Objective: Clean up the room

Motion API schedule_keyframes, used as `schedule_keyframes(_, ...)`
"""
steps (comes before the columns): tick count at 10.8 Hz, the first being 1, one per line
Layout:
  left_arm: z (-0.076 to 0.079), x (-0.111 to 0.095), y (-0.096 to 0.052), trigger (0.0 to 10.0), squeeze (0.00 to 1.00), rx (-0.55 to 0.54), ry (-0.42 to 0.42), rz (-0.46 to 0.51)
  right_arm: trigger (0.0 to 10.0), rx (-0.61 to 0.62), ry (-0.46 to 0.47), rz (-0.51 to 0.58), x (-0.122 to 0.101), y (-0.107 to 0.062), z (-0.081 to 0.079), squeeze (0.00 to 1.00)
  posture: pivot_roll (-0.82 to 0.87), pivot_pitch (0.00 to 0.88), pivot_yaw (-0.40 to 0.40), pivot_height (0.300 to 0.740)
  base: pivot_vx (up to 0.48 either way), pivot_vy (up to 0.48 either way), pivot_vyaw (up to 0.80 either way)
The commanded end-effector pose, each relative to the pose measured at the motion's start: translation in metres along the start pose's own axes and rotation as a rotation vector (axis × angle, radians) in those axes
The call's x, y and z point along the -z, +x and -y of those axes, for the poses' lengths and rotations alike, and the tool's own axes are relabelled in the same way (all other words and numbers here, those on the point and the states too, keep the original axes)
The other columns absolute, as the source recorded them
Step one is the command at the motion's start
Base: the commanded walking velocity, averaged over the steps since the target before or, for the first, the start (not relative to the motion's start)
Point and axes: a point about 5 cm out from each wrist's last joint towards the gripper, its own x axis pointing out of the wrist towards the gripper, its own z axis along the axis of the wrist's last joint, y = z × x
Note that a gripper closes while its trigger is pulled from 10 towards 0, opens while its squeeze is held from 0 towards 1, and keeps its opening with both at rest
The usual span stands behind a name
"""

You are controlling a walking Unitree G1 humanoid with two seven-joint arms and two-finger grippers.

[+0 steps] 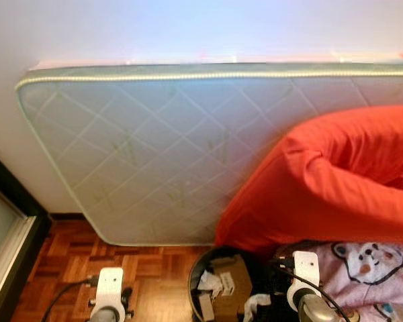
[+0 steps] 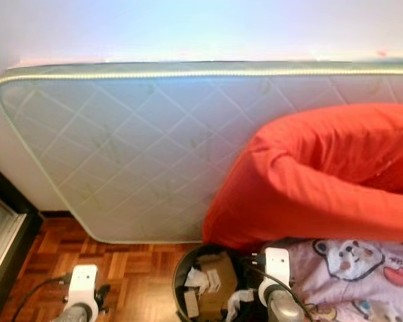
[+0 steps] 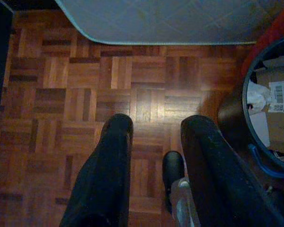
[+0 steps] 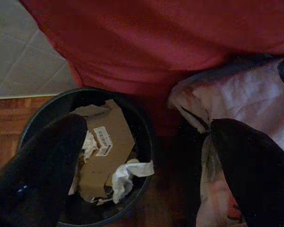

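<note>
Two grippers, both empty, fingers apart: left gripper (image 3: 154, 156) over bare parquet floor (image 3: 85, 94); quilted mattress (image 1: 154, 154) against wall; black waste bin (image 4: 142, 142) holding cardboard box (image 4: 106, 151) and crumpled paper (image 4: 125, 177); right gripper (image 4: 146, 175) above it; red cushion (image 1: 336, 181); bear-print blanket (image 1: 369, 268) far right
</note>
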Motion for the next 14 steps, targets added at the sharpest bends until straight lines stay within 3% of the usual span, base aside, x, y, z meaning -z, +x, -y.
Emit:
schedule_keyframes(1,0.001,0.015,-0.004,10.0,0.00,0.003,0.018,-0.067,10.0,0.020,0.010,-0.057,0.013,-0.004,0.004,0.00,0.11,0.000,-0.019,0.740,0.000,0.000,0.00)
schedule_keyframes(3,0.005,0.018,-0.005,10.0,0.00,0.009,0.013,-0.073,10.0,0.045,0.014,-0.114,0.031,-0.011,0.011,0.00,0.10,0.000,-0.020,0.740,0.000,0.000,0.00)
schedule_keyframes(5,0.006,0.016,-0.004,10.0,0.00,0.014,0.014,-0.074,10.0,0.029,-0.017,-0.167,0.042,-0.014,0.006,0.00,0.09,0.000,-0.017,0.740,0.000,0.000,0.00)
schedule_keyframes(9,0.006,0.012,-0.002,10.0,0.00,0.027,0.009,-0.085,10.0,0.001,0.005,-0.121,0.028,-0.008,-0.001,0.00,0.10,0.000,-0.012,0.740,0.000,0.000,0.00)
schedule_keyframes(14,0.008,0.017,-0.003,10.0,0.00,0.031,-0.014,-0.106,10.0,0.009,0.018,-0.128,0.032,-0.010,0.002,0.00,0.11,0.000,-0.020,0.740,0.000,0.000,0.00)
